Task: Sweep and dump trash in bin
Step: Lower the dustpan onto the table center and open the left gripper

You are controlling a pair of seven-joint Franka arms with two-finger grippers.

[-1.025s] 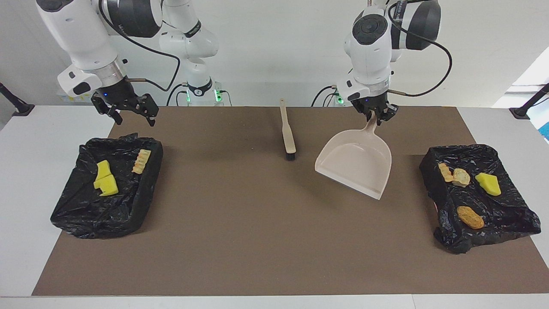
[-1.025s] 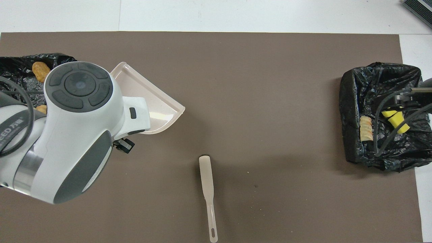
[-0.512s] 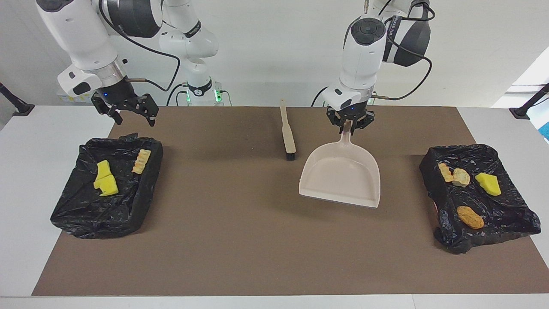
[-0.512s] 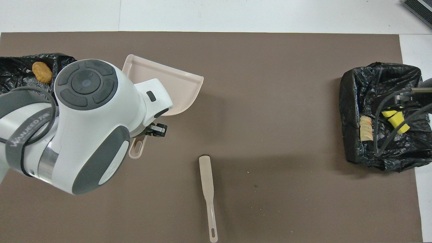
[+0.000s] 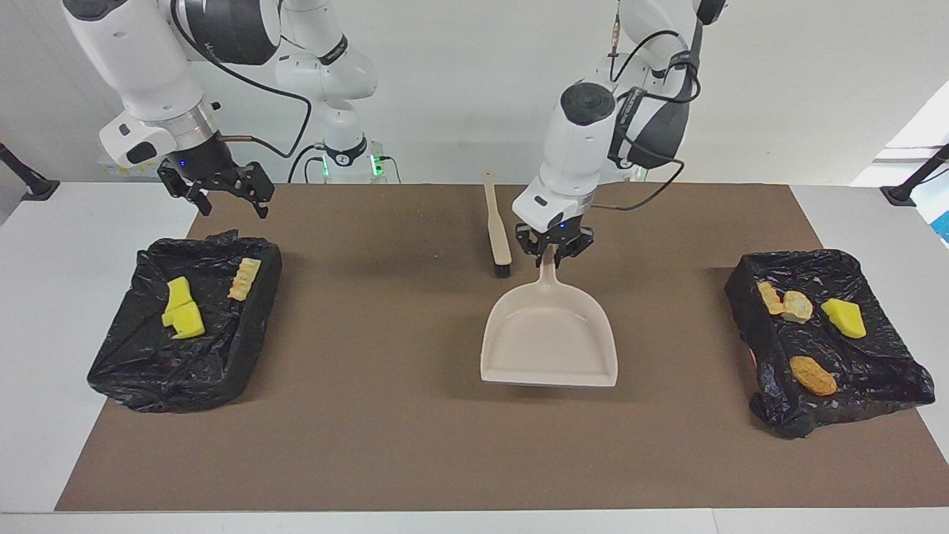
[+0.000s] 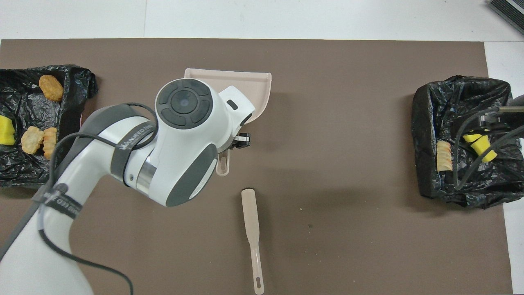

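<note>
While the left gripper (image 5: 555, 254) is clamped on the handle of the beige dustpan (image 5: 549, 337), the pan hangs over the middle of the brown mat (image 5: 415, 445), handle toward the robots and open lip away from them; a shadow under the lip in the facing view suggests it is raised, though whether any edge touches the mat I cannot tell. Taking the dustpan as the landmark: the beige brush (image 5: 497, 233) lies flat on the mat just beside the handle, toward the right arm's end and nearer to the robots, its black bristles at the end nearest the pan, untouched. Well apart from the dustpan toward the left arm's end sits a black-lined bin (image 5: 875, 371); in it lie four pieces of trash, a yellow sponge chunk (image 5: 844, 317), two pale pastries (image 5: 786, 304) touching each other, and a golden-brown roll (image 5: 813, 375). Well apart from the dustpan toward the right arm's end sits a second black-lined bin (image 5: 148, 371), holding yellow sponge pieces (image 5: 182, 308) and a ridged pastry (image 5: 245, 278). The right gripper (image 5: 226, 194) waits with its fingers spread, grasping nothing, over the mat's edge by that second bin.
</note>
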